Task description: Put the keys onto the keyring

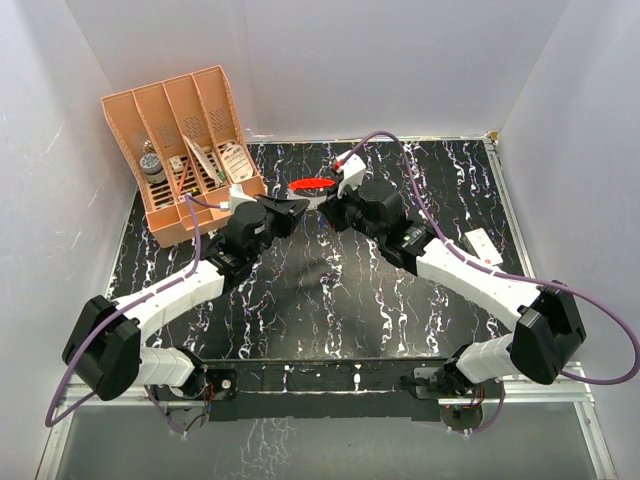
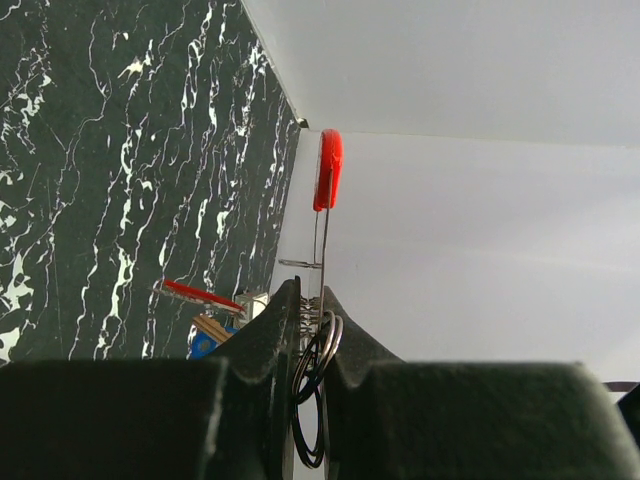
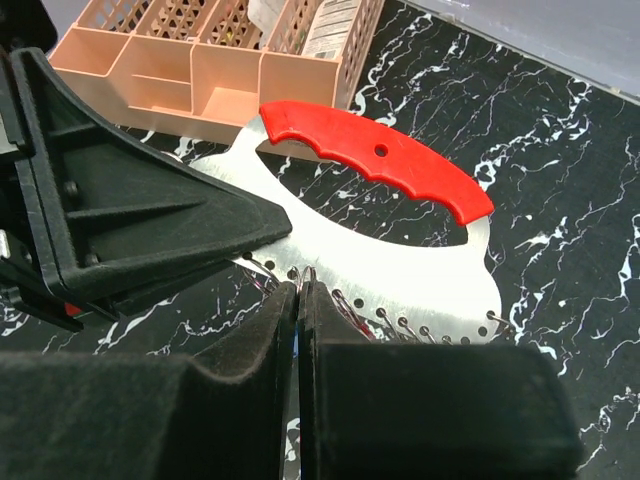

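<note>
The keyring (image 1: 312, 185) is a flat silvery plate (image 3: 400, 270) with a red grip (image 3: 380, 155) and a row of small wire rings along its lower edge. It is held above the table. My left gripper (image 1: 297, 208) is shut on one end of it, seen edge-on between the fingers (image 2: 310, 295) with dark rings there. My right gripper (image 3: 301, 288) is shut on a small wire ring at the plate's edge, with a sliver of blue between the pads. A blue key (image 2: 205, 345) and a thin red piece (image 2: 200, 293) show low beside the plate; whether they hang on it is hidden.
An orange divided organiser (image 1: 190, 150) with small items stands at the back left, close behind the left arm. A white card (image 1: 480, 247) lies at the right on the black marbled table (image 1: 330, 300). White walls enclose three sides.
</note>
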`<state>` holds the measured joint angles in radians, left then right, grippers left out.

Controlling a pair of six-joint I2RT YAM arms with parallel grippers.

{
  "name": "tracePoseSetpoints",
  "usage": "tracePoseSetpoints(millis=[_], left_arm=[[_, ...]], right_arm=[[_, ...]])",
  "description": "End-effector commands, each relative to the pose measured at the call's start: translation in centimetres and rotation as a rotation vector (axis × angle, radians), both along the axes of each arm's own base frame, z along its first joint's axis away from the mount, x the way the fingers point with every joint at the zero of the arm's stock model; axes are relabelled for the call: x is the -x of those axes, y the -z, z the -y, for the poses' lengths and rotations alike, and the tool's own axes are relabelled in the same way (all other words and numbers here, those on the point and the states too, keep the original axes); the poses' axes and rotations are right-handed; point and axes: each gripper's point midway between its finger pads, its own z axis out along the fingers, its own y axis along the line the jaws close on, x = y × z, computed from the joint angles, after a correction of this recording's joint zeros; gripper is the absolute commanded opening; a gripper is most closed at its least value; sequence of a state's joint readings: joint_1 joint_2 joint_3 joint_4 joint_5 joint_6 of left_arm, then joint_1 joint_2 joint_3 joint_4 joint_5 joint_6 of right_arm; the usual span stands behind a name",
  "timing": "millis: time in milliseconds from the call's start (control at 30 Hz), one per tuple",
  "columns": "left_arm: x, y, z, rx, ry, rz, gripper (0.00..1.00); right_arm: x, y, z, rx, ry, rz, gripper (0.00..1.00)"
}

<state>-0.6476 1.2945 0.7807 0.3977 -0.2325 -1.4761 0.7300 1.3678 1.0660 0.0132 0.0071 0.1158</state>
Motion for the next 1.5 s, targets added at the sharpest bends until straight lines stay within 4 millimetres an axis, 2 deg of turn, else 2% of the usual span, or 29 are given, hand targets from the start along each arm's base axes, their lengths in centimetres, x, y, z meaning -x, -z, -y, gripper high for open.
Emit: tracePoseSetpoints(millis=[0, 633, 767, 833, 933, 1033, 1267, 1467], left_arm=[[0.1, 2.2, 0.1, -0.080, 0.016, -0.051, 0.00], [0.2, 0.8, 1.1, -0.064, 0.066, -0.016, 0.00], [0.2, 0.8, 1.0, -0.062, 0.066, -0.014, 0.00], [0.2, 0.7, 0.9, -0.062, 0.062, -0.012, 0.00], [0.3, 0.6, 0.9, -0.061, 0.061, -0.009, 0.00], [0.3, 0.5, 0.8, -0.057, 0.061, -0.007, 0.00], [0.4, -0.2, 0.2, -0.039, 0.052, 0.009, 0.00], [0.4, -0.7, -0.4, 0.002, 0.052, 0.017, 0.00]], right_arm=[[-0.5, -10.4, -1.3, -0.185, -0.027, 0.216, 0.00], [-2.6, -9.2, -3.4, -0.140, -0.041, 0.194, 0.01], [-2.9, -9.3, -3.4, -0.138, -0.032, 0.193, 0.07], [-2.9, -9.5, -3.2, -0.138, -0.022, 0.196, 0.18], [-3.0, -9.8, -2.8, -0.143, -0.003, 0.206, 0.25], [-3.0, -10.0, -2.6, -0.137, 0.005, 0.213, 0.25], [-1.9, -9.9, -1.8, -0.138, -0.002, 0.201, 0.24], [-0.4, -8.7, -0.6, -0.130, 0.000, 0.153, 0.24]])
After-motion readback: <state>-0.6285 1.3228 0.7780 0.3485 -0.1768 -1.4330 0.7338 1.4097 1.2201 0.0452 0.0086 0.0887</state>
